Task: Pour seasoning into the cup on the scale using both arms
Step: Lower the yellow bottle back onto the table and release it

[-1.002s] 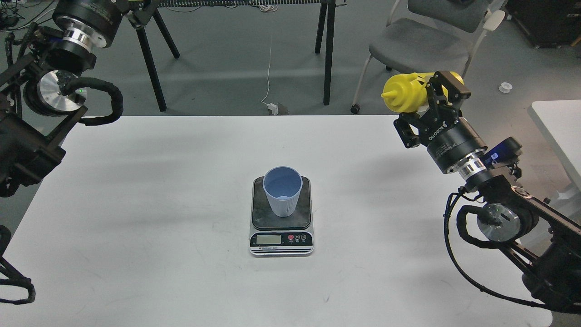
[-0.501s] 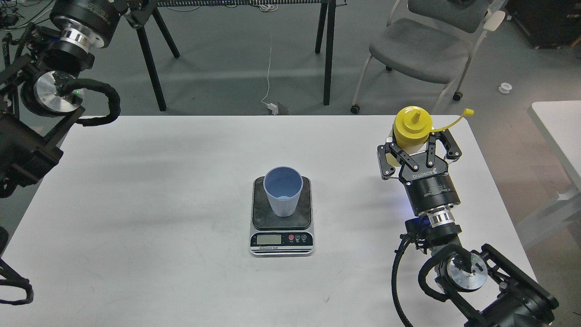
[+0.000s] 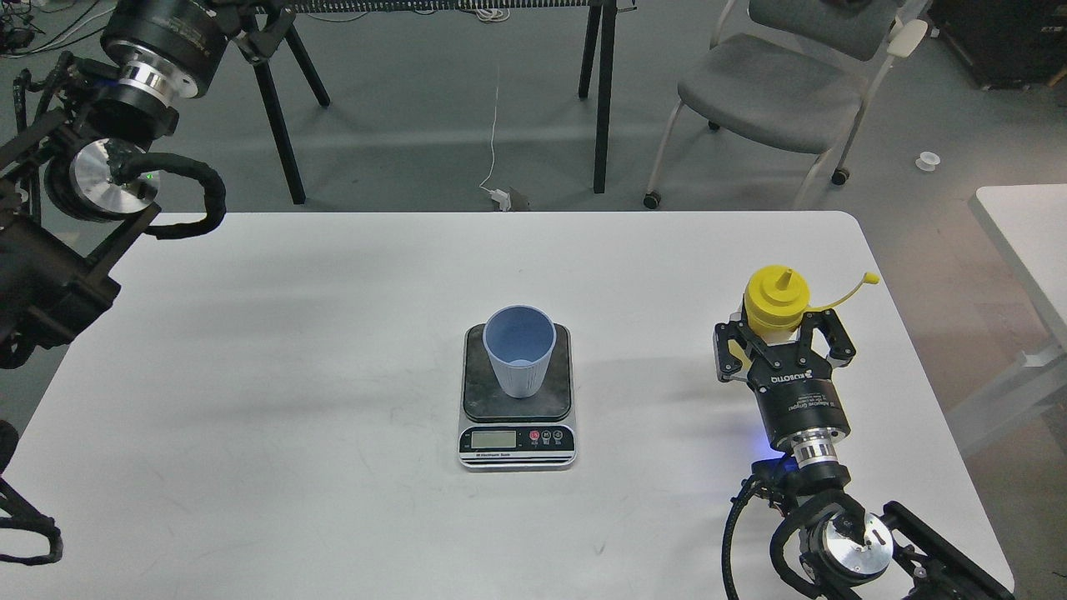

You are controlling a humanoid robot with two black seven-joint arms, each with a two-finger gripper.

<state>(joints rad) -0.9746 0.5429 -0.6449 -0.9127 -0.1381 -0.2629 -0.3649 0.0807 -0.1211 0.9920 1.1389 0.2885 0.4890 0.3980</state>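
The light blue ribbed cup (image 3: 519, 350) stands upright on the dark plate of the scale (image 3: 517, 442) at the table's middle. The yellow seasoning bottle (image 3: 775, 307) is held upright above the right of the table, well apart from the cup, with its nozzle up and its cap hanging out to the right on the tether (image 3: 850, 289). My right gripper (image 3: 779, 342) has its fingers on both sides of the bottle's lower body and is shut on it. My left gripper (image 3: 254, 33) is high at the far left, dark and cut by the top edge.
The white table (image 3: 292, 400) ends just right of the bottle. Behind it are black stand legs (image 3: 279, 125), a grey chair (image 3: 767, 92) and a white cable (image 3: 493, 125) on the floor. Another white table (image 3: 1029, 233) is at the far right.
My right arm swung the bottle from tilted and high at the back right to upright, then brought it lower and nearer to me. The left arm barely moved.
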